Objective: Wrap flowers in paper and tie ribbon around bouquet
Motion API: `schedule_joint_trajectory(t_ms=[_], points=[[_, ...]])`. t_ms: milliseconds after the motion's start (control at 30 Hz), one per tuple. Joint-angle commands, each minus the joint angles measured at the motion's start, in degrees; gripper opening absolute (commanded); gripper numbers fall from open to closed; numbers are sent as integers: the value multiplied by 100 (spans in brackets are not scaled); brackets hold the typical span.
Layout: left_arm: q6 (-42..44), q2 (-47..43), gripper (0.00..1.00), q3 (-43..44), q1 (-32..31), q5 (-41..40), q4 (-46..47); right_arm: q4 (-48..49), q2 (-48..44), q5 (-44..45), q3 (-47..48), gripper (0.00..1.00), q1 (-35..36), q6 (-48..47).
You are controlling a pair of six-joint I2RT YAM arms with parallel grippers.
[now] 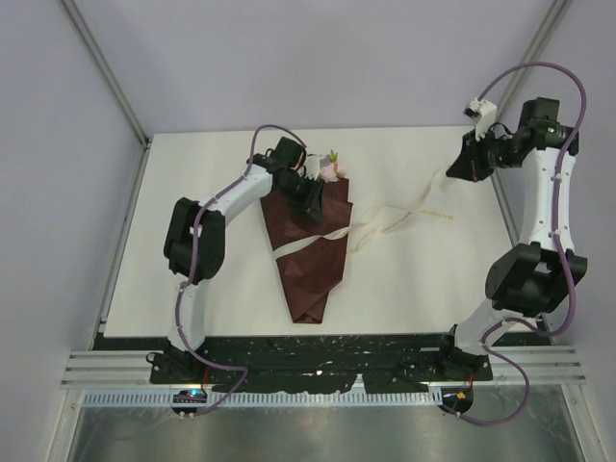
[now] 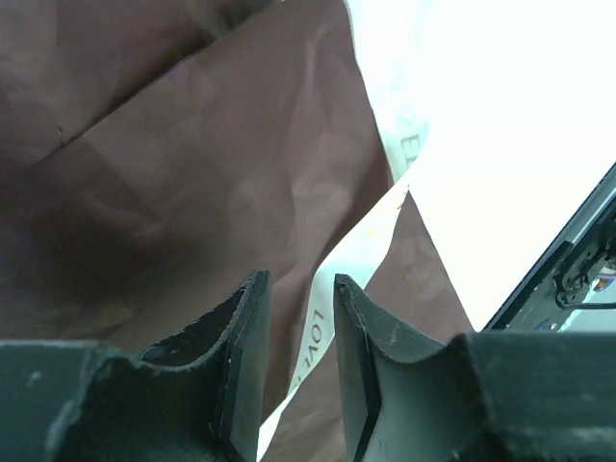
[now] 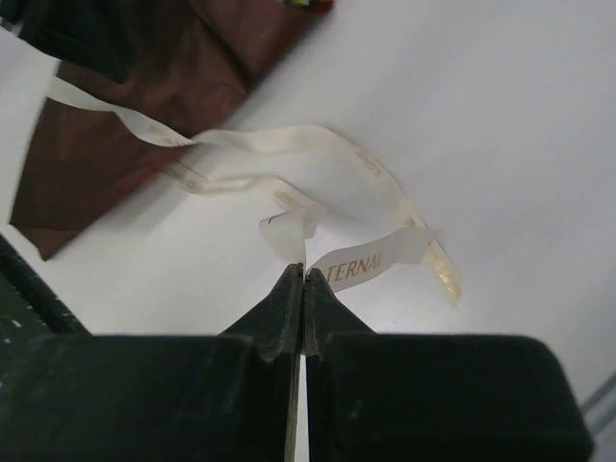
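The bouquet (image 1: 310, 255) lies mid-table as a maroon paper (image 2: 192, 173) cone with its tip toward me, and the pink flowers (image 1: 330, 170) peek out at its far end. A cream ribbon (image 1: 310, 241) crosses the cone, then runs right over the table. My left gripper (image 1: 313, 204) hovers over the cone's upper part, open; between its fingers (image 2: 301, 284) the ribbon (image 2: 358, 252) shows lying on the paper, not pinched. My right gripper (image 1: 450, 175) is raised at the far right, shut on the ribbon (image 3: 358, 260) near its printed end, which curls past the fingertips (image 3: 304, 272).
The white table (image 1: 192, 192) ends at a black base rail (image 1: 318, 351) near me. Grey walls and metal posts (image 1: 106, 67) close the left, back and right sides. The ribbon's slack loops (image 1: 414, 214) lie to the right of the cone.
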Motion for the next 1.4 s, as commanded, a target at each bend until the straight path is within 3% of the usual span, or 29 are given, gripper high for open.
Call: schedule_joint_trajectory(t_ms=[0, 133, 233, 333, 400, 567, 700, 833, 933, 1033, 1167, 1267, 1367], points=[[83, -569, 36, 96, 26, 90, 187, 223, -589, -1181, 132, 6, 607, 1059], [-302, -901, 40, -306, 323, 729, 543, 1329, -950, -1507, 105, 6, 1328, 2148], [-935, -2005, 64, -1455, 746, 1328, 1938, 1944, -986, -1586, 175, 6, 1926, 2573], [-928, -3202, 85, -2572, 860, 1356, 3407, 2262, -837, -1630, 211, 6, 2715, 2916], [-735, -3775, 92, -2996, 861, 1408, 4024, 2447, -705, -1656, 254, 6, 3084, 3039], [46, -4646, 92, -3629, 791, 1286, 5044, 3018, -494, -1815, 308, 6, 3622, 3591], [662, -4796, 89, -3508, 606, 1513, 5160, 3519, -353, -1911, 369, 6, 4096, 3997], [1392, -4814, 75, -3340, 360, 1277, 4696, 3739, -221, -1973, 404, 6, 4369, 4164], [1340, -4735, 55, -3252, 561, 1205, 4029, 3617, -178, -1632, 299, 6, 4423, 3964], [2144, -4892, 49, -3681, 755, 1400, 3185, 3055, -107, -1349, -7, 6, 4423, 3611], [3999, -4893, 46, -4209, 773, 1602, 1928, 3999, -186, -946, -1378, 6, 4423, 4250], [4476, -4832, 47, -4561, 720, 1366, 1891, 4696, 33, -428, -1986, 6, 4449, 4603], [4662, -4586, 49, -4623, 527, 952, 1996, 4786, 725, -173, -1776, 6, 4467, 4612]])
